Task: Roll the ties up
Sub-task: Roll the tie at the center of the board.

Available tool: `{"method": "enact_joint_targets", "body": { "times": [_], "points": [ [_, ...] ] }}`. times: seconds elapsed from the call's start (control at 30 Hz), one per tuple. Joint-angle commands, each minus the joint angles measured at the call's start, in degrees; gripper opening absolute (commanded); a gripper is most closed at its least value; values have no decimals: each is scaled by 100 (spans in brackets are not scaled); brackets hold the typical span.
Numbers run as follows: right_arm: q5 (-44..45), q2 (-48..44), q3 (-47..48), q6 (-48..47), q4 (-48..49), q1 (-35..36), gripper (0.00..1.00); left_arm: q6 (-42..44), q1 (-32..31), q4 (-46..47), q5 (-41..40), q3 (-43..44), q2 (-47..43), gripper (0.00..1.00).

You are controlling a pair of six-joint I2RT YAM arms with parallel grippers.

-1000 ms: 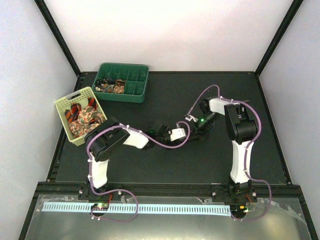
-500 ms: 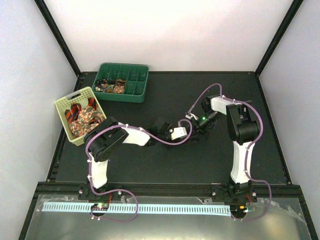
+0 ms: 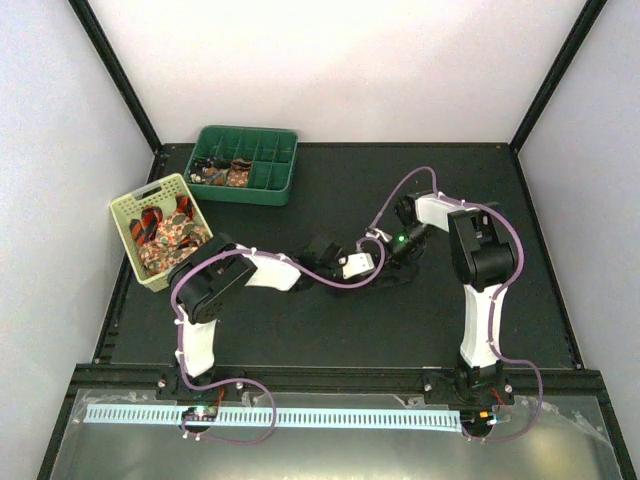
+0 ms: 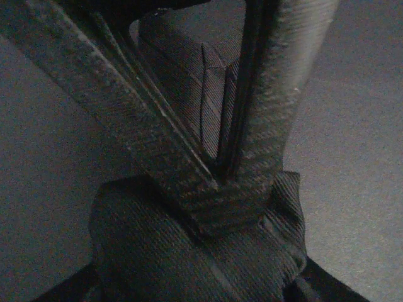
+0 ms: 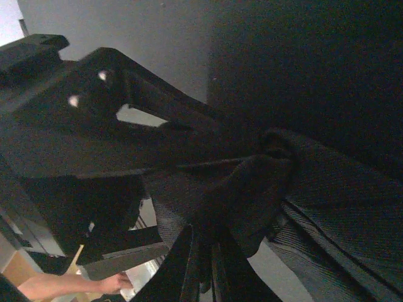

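Rolling step, I judge: my left end effector point(image 4: 220, 189) clamps the dark tie point(image 4: 189, 258), and my right end effector point(image 5: 203, 251) is open around its fold. Next I need one tight, gentle turn.

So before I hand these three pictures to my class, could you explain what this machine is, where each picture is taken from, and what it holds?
These are two robot arms, the left arm and the right arm, bolted at the near edge of a black table. The wide picture comes from a fixed camera above and behind them. The two dark close-ups come from small cameras on the wrists, each looking along its own end effector, a two-finger pincer. At the back left are a pale basket of loose ties and a green tray with more ties in its compartments. Mid-table, both arms meet over one dark tie: the left end effector grips its bunched part, and the right end effector is open around a fold of it.
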Motion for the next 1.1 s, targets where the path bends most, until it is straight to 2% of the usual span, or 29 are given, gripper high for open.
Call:
{"method": "enact_joint_targets", "body": {
  "times": [0.0, 0.07, 0.27, 0.33, 0.63, 0.9, 1.07],
  "points": [
    [1063, 76, -103, -12, 279, -135, 2, -105, 70, -912, -328, -172, 212, 54],
    [1172, 159, -111, -45, 294, -174, 2, -204, 168, -678, -148, -207, 100, 64],
    [1516, 244, -218, -106, 419, -241, 1, -509, 389, 606, 436, -566, -466, 89],
    [1509, 255, -218, -88, 391, -283, 2, -581, 390, 1012, 568, -700, -563, 93],
    [1550, 165, -455, 16, 413, -264, 2, -792, 302, 2342, 977, -966, -189, 97],
    [1125, 526, -6, 150, 640, 223, 2, -472, 310, 2303, 829, -1098, -299, 96],
    [1093, 708, 63, 263, 785, 269, 2, -509, 322, 2345, 841, -1122, -174, 94]
  ]
}}
